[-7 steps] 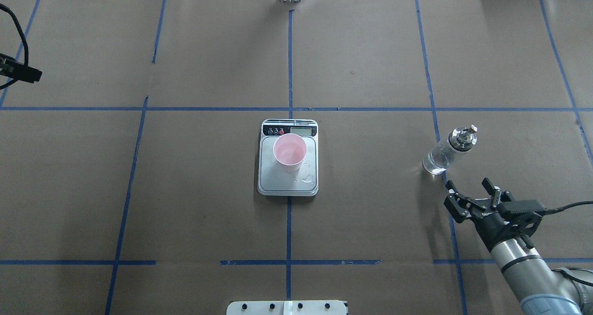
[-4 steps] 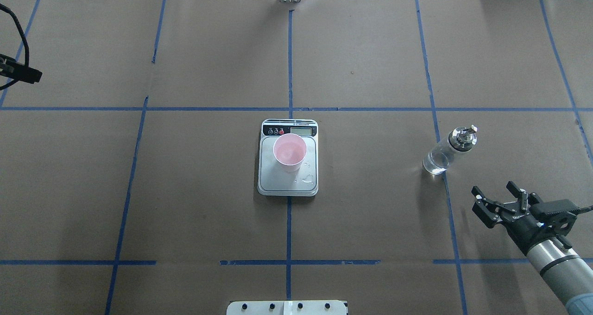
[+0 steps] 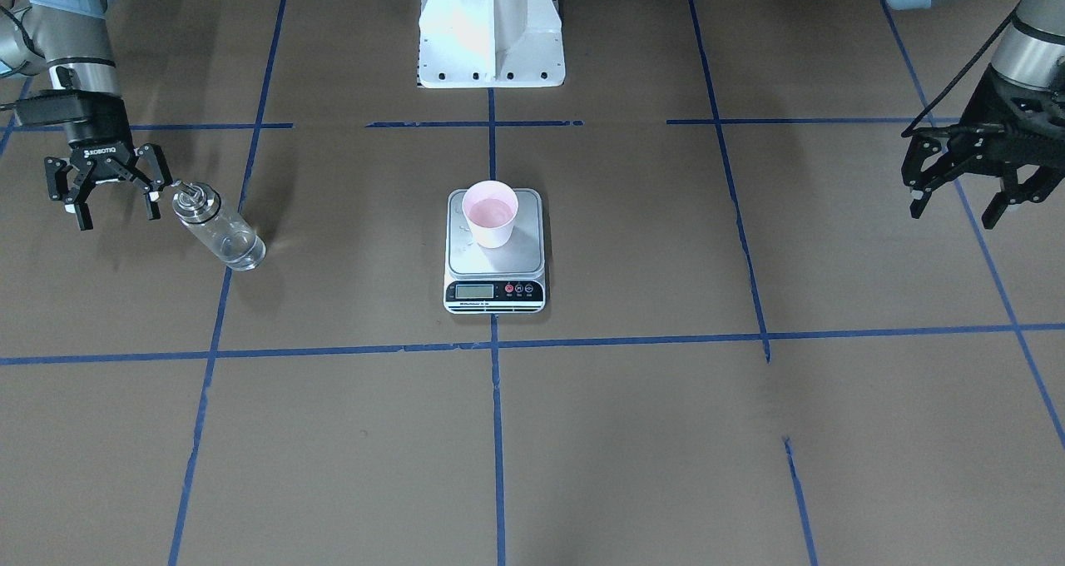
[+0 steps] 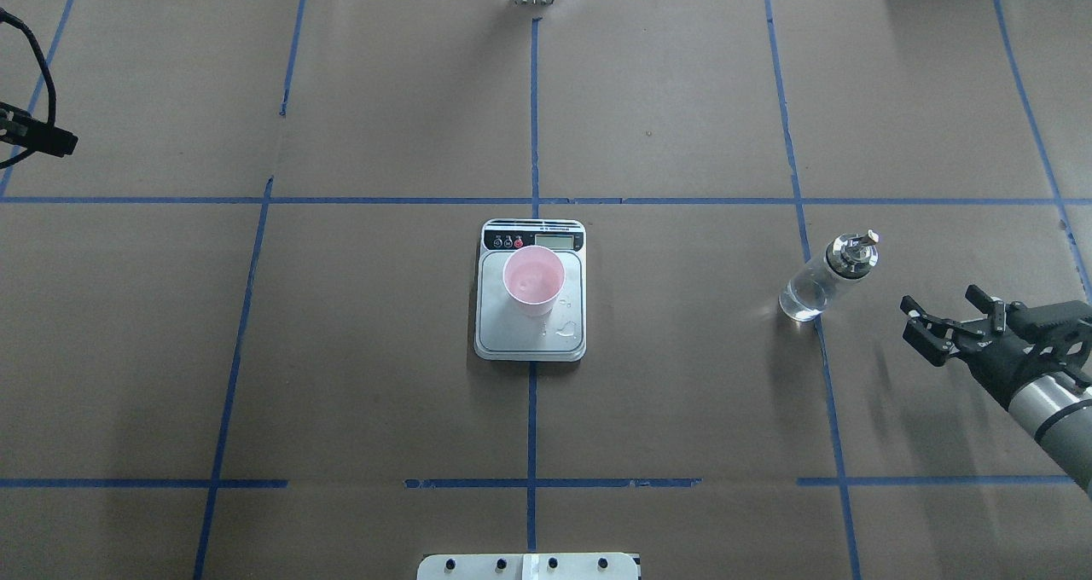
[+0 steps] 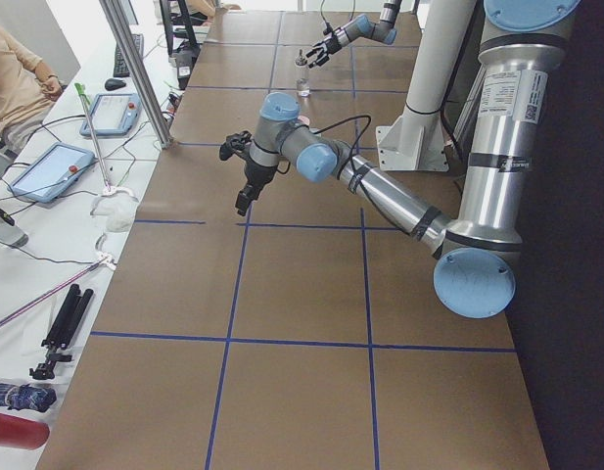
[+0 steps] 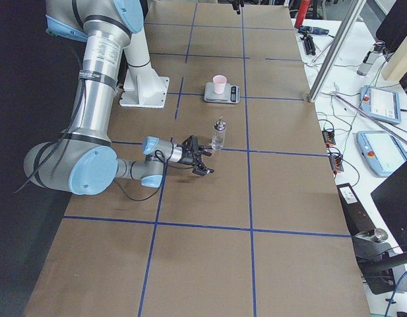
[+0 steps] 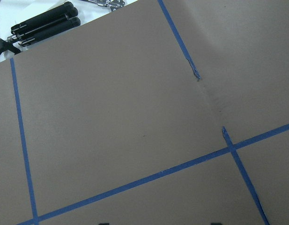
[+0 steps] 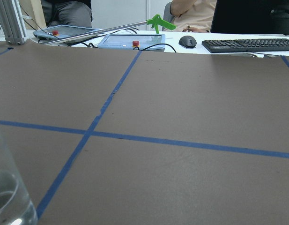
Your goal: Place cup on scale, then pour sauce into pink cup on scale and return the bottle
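From the front, you see a counter (image 3: 333, 433) covered in brown paper, with blue tape lines (image 3: 497, 433) making big squares. The white robot base (image 3: 491, 29) sits at the top. The scale (image 3: 496, 287) is in the middle, and the pink cup (image 3: 490, 216) stands upright on its silver top. The bottle (image 3: 220, 233) stands upright on the paper, well apart from the scale. It is clear glass with a shiny cap, and a little clear sauce (image 3: 241, 254) sits at its bottom. The right jaws are spread wide and hold nothing. They hang near the bottle and do not touch it. The left jaws, far off on the other side, are also spread and hold nothing.

From above, small wet drops (image 4: 565, 333) shine on the scale beside the cup. There may be some liquid in the cup, but it is hard to tell.

From the left end, a white desk (image 5: 27, 245) with tablets (image 5: 47, 168) runs along the counter.

The right wrist camera shows the bottle's glass in the lower left corner, and a keyboard (image 8: 249, 44) past the counter's edge.
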